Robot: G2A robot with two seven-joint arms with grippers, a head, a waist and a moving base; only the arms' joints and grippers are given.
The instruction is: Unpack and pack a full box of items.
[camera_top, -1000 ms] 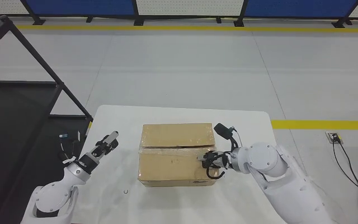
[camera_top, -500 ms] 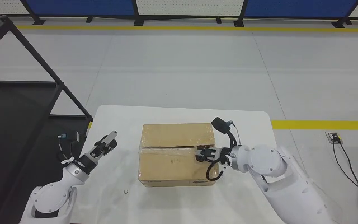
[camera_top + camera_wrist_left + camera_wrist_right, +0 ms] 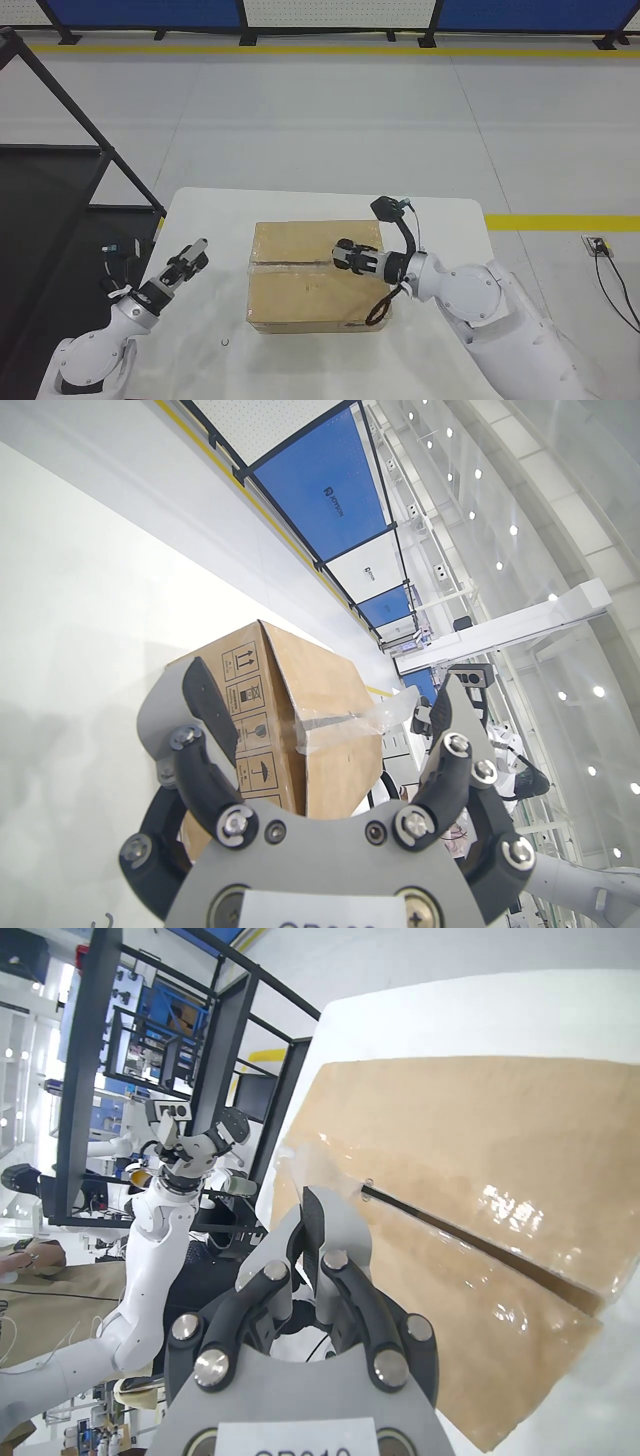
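**Desk:** Right gripper (image 3: 343,252) first; what do you read?

**Operator:** Pads pressed together on my feed; I have them pinched on a lifted end of the clear tape (image 3: 392,709); the claw sits over the lid seam of the cardboard box (image 3: 300,290), a little right of its middle.

**Desk:** And the box itself?

**Operator:** It stands in the middle of the white table (image 3: 210,215) with both flaps down; glossy tape lies along the seam, and from the right wrist I see a dark slit running down that seam.

**Desk:** Other arm?

**Operator:** Left gripper (image 3: 192,254) hangs above the table to the left of the box, well apart from it; its fingers are spread wide; past them I see the box's end panel with its printed handling marks.
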